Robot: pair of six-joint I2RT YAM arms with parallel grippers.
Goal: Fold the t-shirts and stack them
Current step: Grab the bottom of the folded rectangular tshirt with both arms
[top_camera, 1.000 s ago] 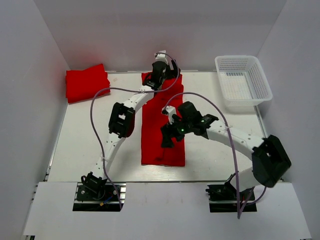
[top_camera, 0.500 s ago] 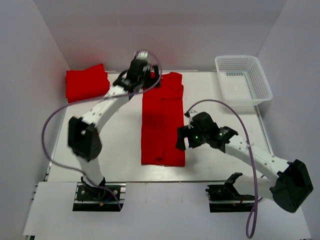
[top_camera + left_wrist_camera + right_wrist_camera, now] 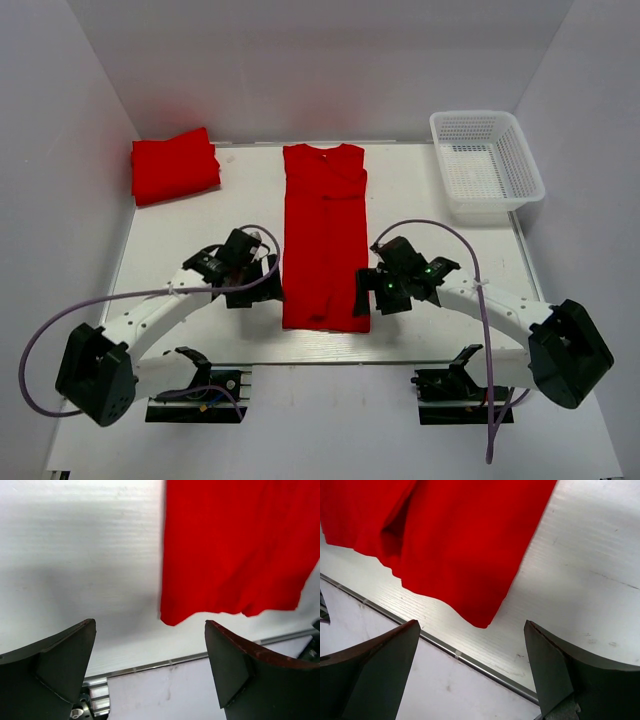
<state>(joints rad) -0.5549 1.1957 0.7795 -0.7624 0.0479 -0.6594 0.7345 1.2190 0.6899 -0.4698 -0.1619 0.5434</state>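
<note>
No writing, label, brand mark, number or sign can be read on anything in any of these views.

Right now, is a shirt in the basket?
No, the basket shows only white mesh; the long shirt and folded shirt lie outside it.

My left gripper (image 3: 268, 283) and right gripper (image 3: 362, 296) stand at the t-shirt's left and right edges; only the flat t-shirt (image 3: 322, 240) lies between them, basket (image 3: 486, 165) well apart.
</note>
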